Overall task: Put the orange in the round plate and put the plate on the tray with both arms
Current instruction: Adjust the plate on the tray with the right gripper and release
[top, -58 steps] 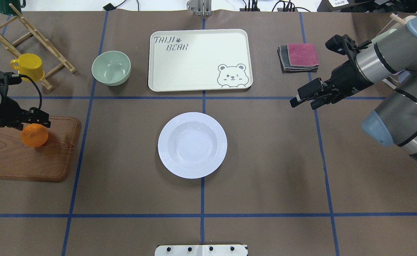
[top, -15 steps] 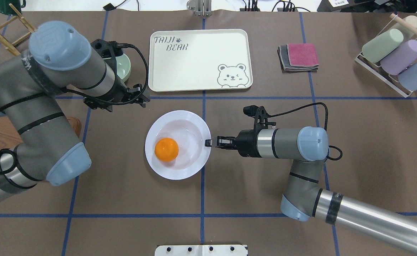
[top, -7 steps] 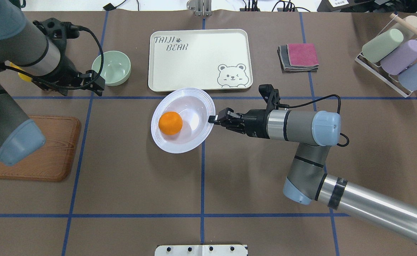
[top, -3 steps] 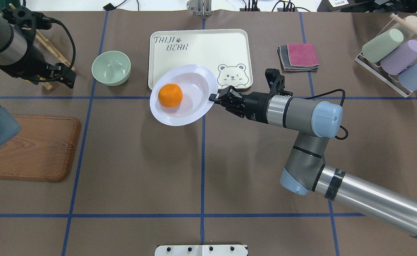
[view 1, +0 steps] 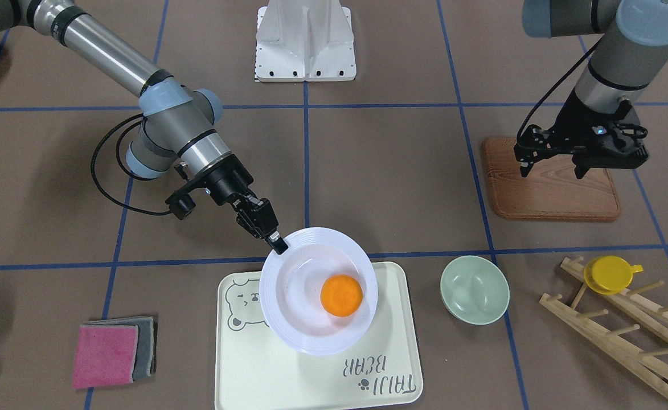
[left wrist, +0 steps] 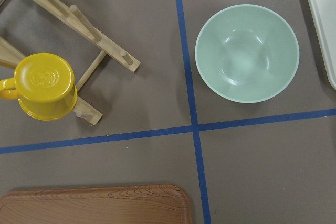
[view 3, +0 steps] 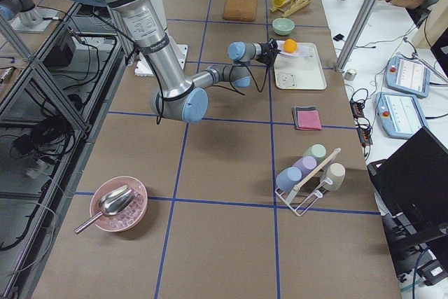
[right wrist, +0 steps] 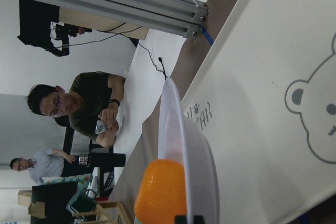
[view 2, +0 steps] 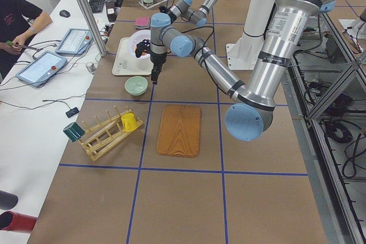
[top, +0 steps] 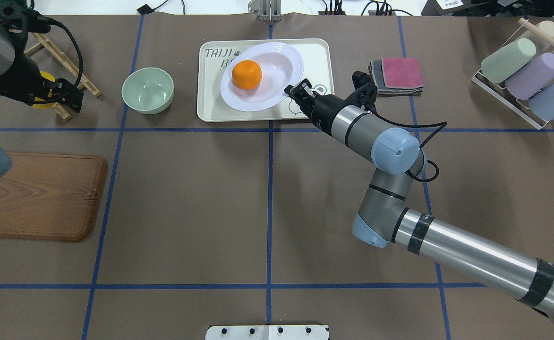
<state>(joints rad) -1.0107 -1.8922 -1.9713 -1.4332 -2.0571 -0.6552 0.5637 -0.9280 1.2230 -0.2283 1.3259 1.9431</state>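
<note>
The orange [top: 247, 74] lies in the white round plate [top: 277, 66]. My right gripper [top: 292, 90] is shut on the plate's near-right rim and holds it tilted just above the cream bear tray [top: 210, 106]. In the front-facing view the plate [view 1: 294, 296] with the orange [view 1: 341, 295] hangs over the tray [view 1: 265, 376], and the right gripper [view 1: 279, 245] pinches its rim. The right wrist view shows the orange [right wrist: 160, 195] against the plate's raised rim [right wrist: 176, 124]. My left gripper [view 1: 551, 166] hangs open and holds nothing, far off at the table's left side.
A pale green bowl [top: 148, 89] stands left of the tray. A yellow cup [left wrist: 46, 93] sits on a wooden rack [left wrist: 79, 24]. The brown wooden board [top: 40, 196] lies front left. Folded cloths [top: 397, 75] and a rack of cups [top: 522, 75] lie right. People sit beyond the table.
My right gripper has carried the plate with the orange away from the robot, from the tray's near edge to above the tray. The left arm has drawn back further to the left.
</note>
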